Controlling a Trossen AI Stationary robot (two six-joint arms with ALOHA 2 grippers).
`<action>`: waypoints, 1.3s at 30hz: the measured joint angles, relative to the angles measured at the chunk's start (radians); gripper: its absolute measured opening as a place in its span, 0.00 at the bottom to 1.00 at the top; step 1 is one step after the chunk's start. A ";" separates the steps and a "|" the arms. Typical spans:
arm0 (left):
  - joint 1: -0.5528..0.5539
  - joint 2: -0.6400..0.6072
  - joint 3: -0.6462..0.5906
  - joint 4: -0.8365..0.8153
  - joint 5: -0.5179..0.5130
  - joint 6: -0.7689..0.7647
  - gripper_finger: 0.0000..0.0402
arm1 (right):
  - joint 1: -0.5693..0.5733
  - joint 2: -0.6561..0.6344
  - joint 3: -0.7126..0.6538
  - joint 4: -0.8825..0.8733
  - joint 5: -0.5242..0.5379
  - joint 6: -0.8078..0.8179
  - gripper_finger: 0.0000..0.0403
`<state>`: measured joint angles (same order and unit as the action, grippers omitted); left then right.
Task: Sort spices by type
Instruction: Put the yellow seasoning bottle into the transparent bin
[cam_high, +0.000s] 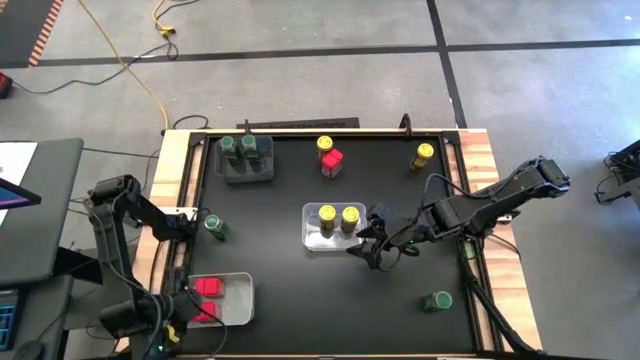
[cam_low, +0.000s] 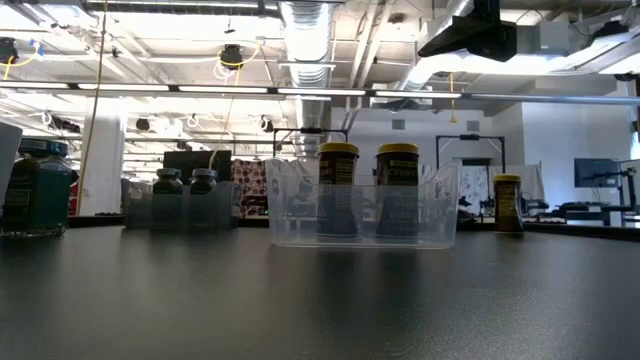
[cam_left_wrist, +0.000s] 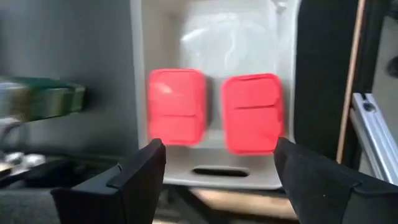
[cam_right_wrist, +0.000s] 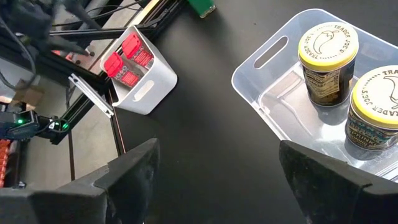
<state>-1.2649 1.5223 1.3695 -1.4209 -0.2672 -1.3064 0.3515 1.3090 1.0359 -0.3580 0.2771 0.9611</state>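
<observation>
Right gripper (cam_high: 372, 250) sat just beside the clear bin (cam_high: 311, 213) mid-counter, fingers apart, nothing between them. 2 yellow-lid jars (cam_high: 338, 217) stood in that bin. Left gripper (cam_left_wrist: 217, 168) hung over the white bin (cam_high: 243, 303) at the near-left corner, fingers apart, empty; 2 red-top jars (cam_left_wrist: 214, 111) inside. 2 green-lid jars (cam_high: 238, 147) were in the grey bin (cam_high: 247, 172) far left. Loose: yellow + red pair (cam_high: 328, 157) far centre, yellow jar (cam_high: 423, 155) far right, green jar (cam_high: 215, 226) left edge, green jar (cam_high: 438, 300) near right.
</observation>
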 joint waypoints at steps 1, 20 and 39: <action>0.004 0.000 0.027 -0.043 0.000 0.000 0.71 | 0.000 0.000 0.000 0.000 0.000 0.000 0.89; 0.340 -0.027 0.399 -0.038 -0.396 0.710 0.71 | 0.000 0.000 0.000 0.000 0.000 0.000 0.89; 0.888 0.224 0.393 0.247 -0.462 0.852 0.71 | -0.028 0.006 0.000 0.000 0.000 -0.001 0.89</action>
<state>-0.3773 1.7459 1.7622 -1.1741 -0.7287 -0.4543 0.3237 1.3151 1.0363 -0.3584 0.2768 0.9604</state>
